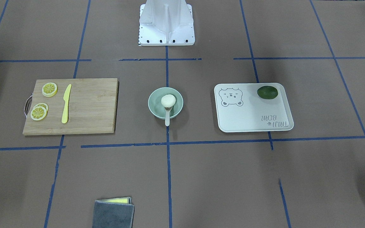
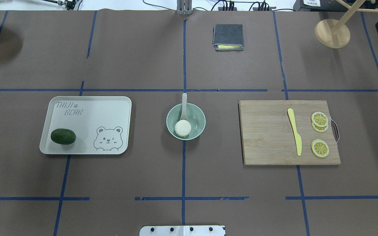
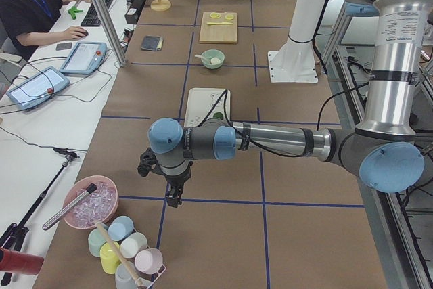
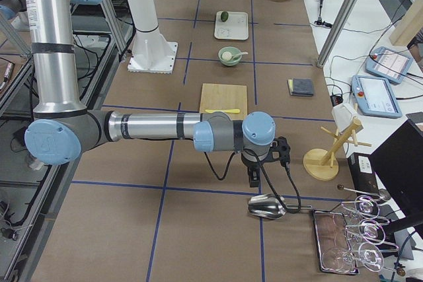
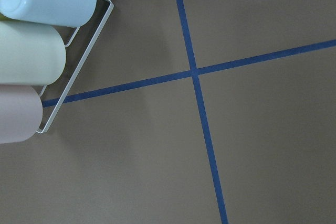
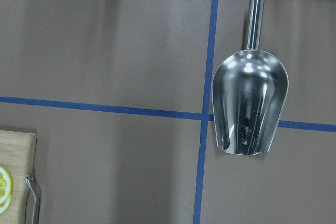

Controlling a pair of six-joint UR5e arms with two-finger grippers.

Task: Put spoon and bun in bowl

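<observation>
At the left, the white tray (image 2: pixel 110 109) reads "TAIJI BEAR" beside a bear drawing. In the middle, the bun (image 2: pixel 182 127) lies inside the bowl (image 2: pixel 198 115) and the spoon (image 2: pixel 184 105) leans over the bowl's far rim. At the right lies the cutting board (image 2: pixel 264 131). For the left gripper (image 3: pixel 174 199) and the right gripper (image 4: pixel 254 179), I cannot tell the finger opening.

Plainly a robotics lab. Told by the brown paper-covered table (image 2: pixel 126 49) gridded with blue tape lines (image 2: pixel 183 170), by the white bolted metal pedestal (image 1: pixel 166 22) at its edge, and by the near silver-and-blue jointed robot arm (image 3: pixel 284 141) reaching over it. Flanked by a white side desk (image 3: pixel 20 167) carrying grey touchscreen pendants (image 3: pixel 84 57), with a seated operator in a black shirt (image 3: pixel 27 8). Framed by bare aluminium posts (image 3: pixel 101 11).
</observation>
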